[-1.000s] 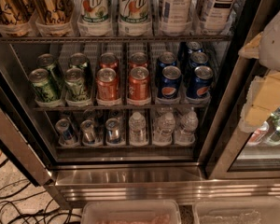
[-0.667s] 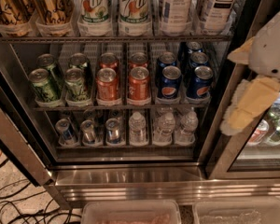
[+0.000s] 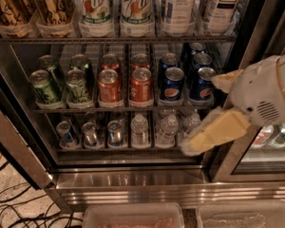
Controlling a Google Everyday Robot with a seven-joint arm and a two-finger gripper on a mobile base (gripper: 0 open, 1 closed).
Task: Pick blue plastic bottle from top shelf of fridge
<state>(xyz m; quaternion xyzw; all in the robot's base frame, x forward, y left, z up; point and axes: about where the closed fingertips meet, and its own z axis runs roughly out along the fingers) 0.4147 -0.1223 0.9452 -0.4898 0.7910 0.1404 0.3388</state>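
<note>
Where the top shelf (image 3: pixel 61 40) nears its right end, the bottle (image 3: pixel 178 11) stands upright just right of the 7UPs (image 3: pixel 115 8). Low at the fridge's (image 3: pixel 133 186) right side, the gripper (image 3: pixel 199 114) hangs well below it (fingers spread wide, holding nothing).

You'll find the blue plastic bottle (image 3: pixel 178 11) on the top shelf (image 3: pixel 114 40), right of the 7UP bottles (image 3: pixel 116 8). Your gripper (image 3: pixel 202 114) sits lower right, before the cans (image 3: pixel 133 82)
</note>
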